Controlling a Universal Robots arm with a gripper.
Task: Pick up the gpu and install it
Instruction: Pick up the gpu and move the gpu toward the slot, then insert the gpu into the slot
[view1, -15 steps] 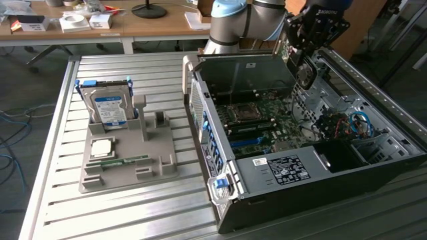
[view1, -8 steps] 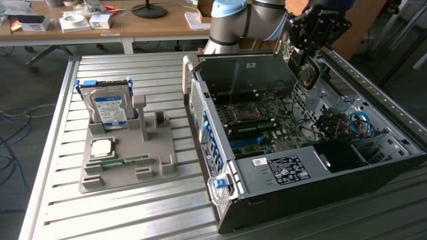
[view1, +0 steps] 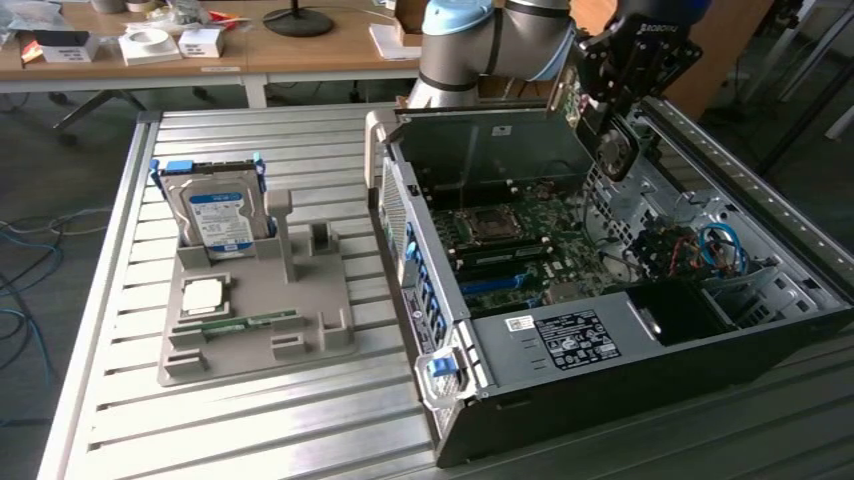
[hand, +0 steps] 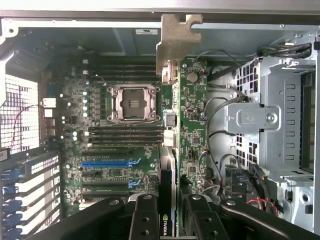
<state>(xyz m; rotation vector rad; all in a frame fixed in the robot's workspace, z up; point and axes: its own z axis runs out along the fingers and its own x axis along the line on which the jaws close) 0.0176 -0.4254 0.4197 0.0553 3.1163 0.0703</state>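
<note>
Clamping the gpu (hand: 192, 125) between 2 black, blocky fingers (hand: 145, 220), the end effector (hand: 170, 222) is hovering over the open computer case (view1: 601, 340) at the upper right of the exterior view. Its jaws are standing partway closed, pressing on the card's 2 flat faces.

The gpu is hanging raised above the far side of the case, well apart from the gray tray (view1: 254, 350). It is showing as a thin rectangular card with a green face crowded with tiny components, a dark edge, and a stamped, notched metal bracket at the end away from the fingers.

Below it, the case is lying on its side as a dark sheet-metal box with its panel off. The green motherboard (view1: 521, 250) is lying flat inside, carrying a square, shiny-framed processor socket (hand: 131, 102) and 1 long blue slot (hand: 110, 163). A perforated silver drive cage (hand: 270, 130) is sitting beside loose coloured cables.

At the left of the exterior view, the moulded matte tray is resting on the ribbed aluminium surface (view1: 267, 430). A silver hard drive (view1: 220, 215) with a blue label is standing upright in it. A square metallic chip (view1: 203, 293) and a narrow green memory stick (view1: 247, 322) are lying flat nearer the frame's lower left.
</note>
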